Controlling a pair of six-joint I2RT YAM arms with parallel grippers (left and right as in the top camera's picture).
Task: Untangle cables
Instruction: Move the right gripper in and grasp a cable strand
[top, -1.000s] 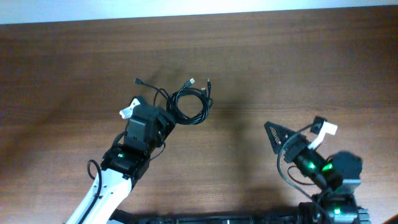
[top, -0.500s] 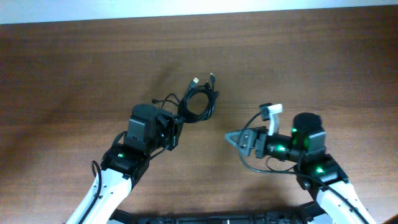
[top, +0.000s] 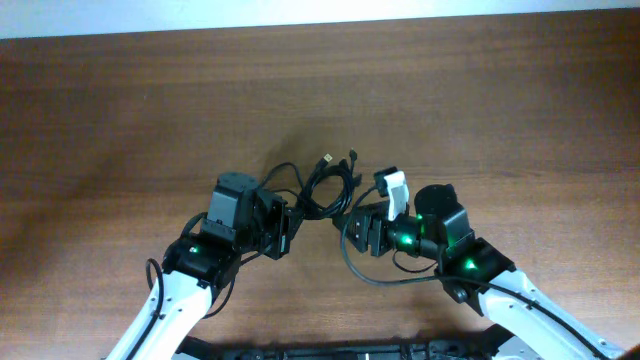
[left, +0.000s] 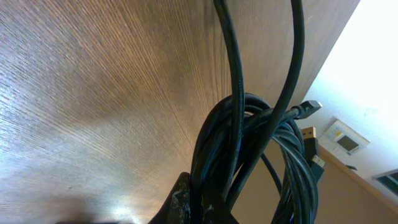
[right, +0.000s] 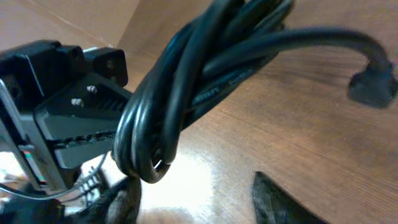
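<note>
The cables (top: 322, 188) are a black coiled bundle near the table's middle, with plug ends (top: 327, 159) pointing away from me. My left gripper (top: 290, 215) is shut on the bundle's near-left side. In the left wrist view the cords (left: 249, 137) rise out of the closed fingers (left: 186, 202). My right gripper (top: 350, 222) sits at the bundle's near-right side, jaws apart. The right wrist view shows the bundle's loop (right: 155, 143) hanging just above the left one of its fingers (right: 124, 199), unclamped, and one plug (right: 373, 84) sticking out to the right.
The brown wooden table (top: 120, 110) ends at a far edge (top: 320, 20) along the top. A thicker black wire (top: 375, 275) loops under my right arm. The left gripper's black body (right: 62, 112) sits close to my right fingers.
My right arm has swung from the lower right across to the bundle, its jaws narrowing. The left gripper has carried the bundle to the right and a little nearer.
</note>
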